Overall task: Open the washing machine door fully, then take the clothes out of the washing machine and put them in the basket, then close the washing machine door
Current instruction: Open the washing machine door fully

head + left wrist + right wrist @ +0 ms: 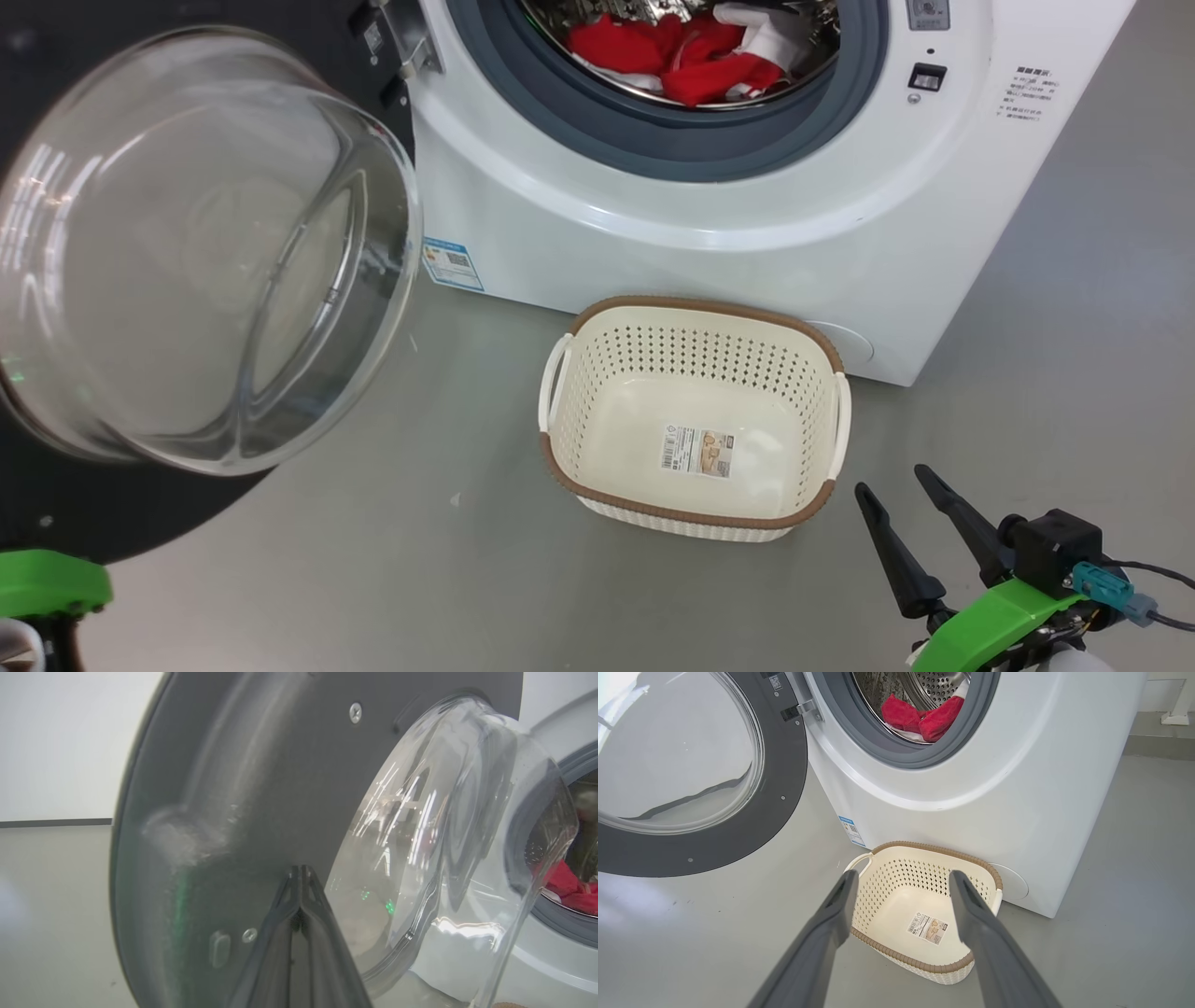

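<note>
The washing machine (747, 215) stands with its door (196, 252) swung open to the left, glass bowl facing me. Red and white clothes (691, 56) lie in the steel drum. On the floor before the machine sits the cream basket (691, 308), holding nothing but its sticker. My right gripper (892, 481) hovers open at the lower right, just right of the basket. In the right wrist view its fingers (903, 873) frame the basket (934, 849), with the clothes (924, 716) above. My left gripper (299, 870) is shut and empty, its tips close to the door's dark inner rim (261, 788).
Grey floor (420, 579) spreads around the basket and to the machine's right. The open door overhangs the floor on the left. A blue label (453, 264) is stuck low on the machine's front. A white stand foot (1176, 716) sits far behind on the right.
</note>
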`<state>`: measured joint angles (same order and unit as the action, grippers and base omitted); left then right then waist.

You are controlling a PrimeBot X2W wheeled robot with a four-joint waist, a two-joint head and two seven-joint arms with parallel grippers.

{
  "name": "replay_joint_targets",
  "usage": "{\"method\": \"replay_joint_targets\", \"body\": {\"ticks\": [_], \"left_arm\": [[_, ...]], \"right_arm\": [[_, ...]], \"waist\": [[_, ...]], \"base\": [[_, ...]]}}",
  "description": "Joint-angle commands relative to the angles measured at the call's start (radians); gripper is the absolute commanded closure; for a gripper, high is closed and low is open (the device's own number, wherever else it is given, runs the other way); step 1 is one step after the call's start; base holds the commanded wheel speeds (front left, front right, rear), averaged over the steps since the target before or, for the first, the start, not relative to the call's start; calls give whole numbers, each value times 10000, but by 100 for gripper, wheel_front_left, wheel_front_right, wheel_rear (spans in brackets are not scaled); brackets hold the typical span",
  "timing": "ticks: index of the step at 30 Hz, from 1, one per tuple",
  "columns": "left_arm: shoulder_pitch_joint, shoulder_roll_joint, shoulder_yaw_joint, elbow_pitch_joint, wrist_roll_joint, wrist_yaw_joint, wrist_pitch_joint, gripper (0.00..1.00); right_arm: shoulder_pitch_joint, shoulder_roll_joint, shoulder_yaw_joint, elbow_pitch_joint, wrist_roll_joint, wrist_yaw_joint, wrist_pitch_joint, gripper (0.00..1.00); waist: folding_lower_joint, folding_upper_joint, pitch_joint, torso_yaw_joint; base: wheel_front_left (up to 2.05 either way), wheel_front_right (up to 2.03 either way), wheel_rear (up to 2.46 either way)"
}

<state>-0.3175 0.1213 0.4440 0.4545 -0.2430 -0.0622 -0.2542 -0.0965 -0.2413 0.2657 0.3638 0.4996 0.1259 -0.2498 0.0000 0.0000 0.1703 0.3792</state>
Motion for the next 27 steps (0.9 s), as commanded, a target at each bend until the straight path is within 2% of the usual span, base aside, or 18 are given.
{"method": "replay_joint_targets", "body": {"ticks": [1,16,27], "left_arm": [[-353,635,550,-78,176,15,-76,100],[-1462,1422,1511,1533,1048,-267,-76,100],[-1606,1664,1821,2079,1189,-531,-76,100]], "right_arm": [[-272,-116,147,-258,-20,48,-120,0],[-315,-187,150,-270,-27,48,-120,0],[-201,-122,126,-256,-21,48,-120,0]], "waist": [[0,0,53,-31],[0,0,219,-240],[0,0,-34,-297]], "base": [[0,0,0],[0,0,0],[0,0,0]]}}
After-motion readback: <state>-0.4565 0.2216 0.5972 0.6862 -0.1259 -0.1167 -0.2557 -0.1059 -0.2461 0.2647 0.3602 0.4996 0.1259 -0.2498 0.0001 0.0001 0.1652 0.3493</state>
